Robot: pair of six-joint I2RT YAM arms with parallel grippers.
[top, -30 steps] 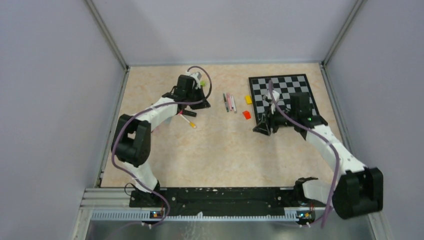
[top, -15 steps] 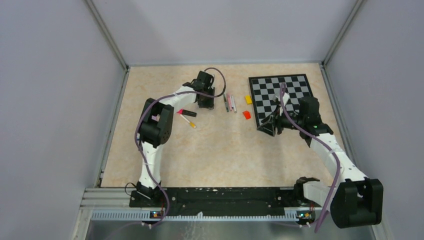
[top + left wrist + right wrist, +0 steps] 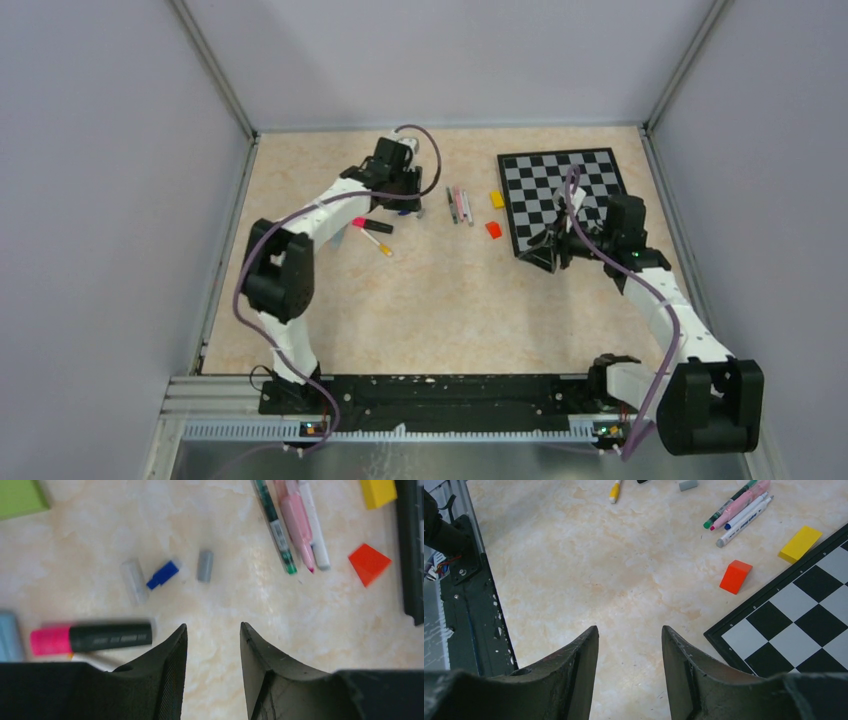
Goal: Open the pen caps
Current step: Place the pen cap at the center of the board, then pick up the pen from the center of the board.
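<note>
Left wrist: blurred, unreadable pale print along the black marker (image 3: pixel 110 636).

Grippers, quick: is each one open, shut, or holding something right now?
Left gripper: open, holding nothing.
Right gripper: open, holding nothing.

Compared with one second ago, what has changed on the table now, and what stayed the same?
The left gripper swung right toward the pens, then came partly back; its jaws stand open and empty. The right gripper drifted slightly right by the chessboard. Pens, orange block, yellow block and black marker stayed put.
</note>
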